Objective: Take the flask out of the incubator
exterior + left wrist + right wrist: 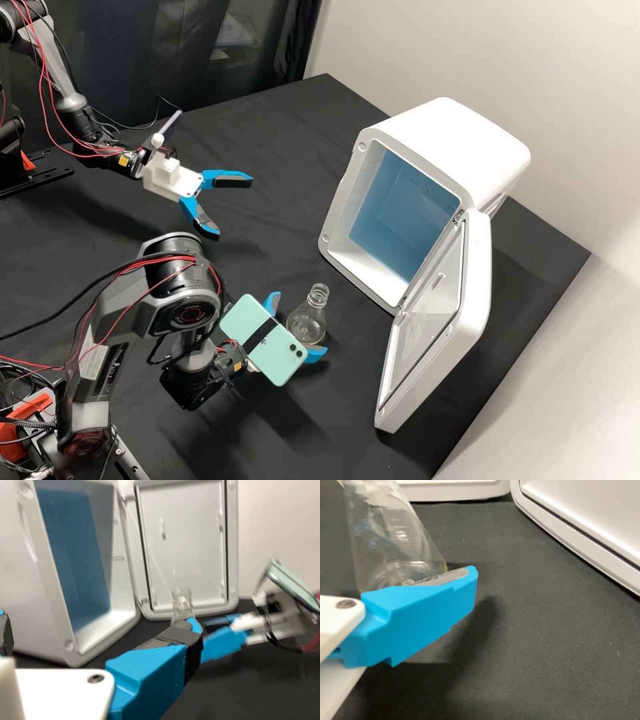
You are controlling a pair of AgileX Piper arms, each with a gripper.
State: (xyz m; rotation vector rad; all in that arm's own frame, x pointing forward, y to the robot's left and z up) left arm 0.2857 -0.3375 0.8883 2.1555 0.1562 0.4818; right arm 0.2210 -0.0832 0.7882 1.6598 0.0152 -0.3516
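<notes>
Flask (308,319) is already out of the incubator (460,143), low at the bench (280,127) near the open door (467,287). Right gripper (293,328) jaws are open around its base. Left gripper (232,205) hovers well apart with jaws spread.

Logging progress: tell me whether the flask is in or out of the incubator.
Out. The flask sits within the open right end effector in front of the incubator, whose blue chamber is empty.

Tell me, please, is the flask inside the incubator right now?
No, the flask sits on the bench in front of the open incubator, within the right gripper.
</notes>
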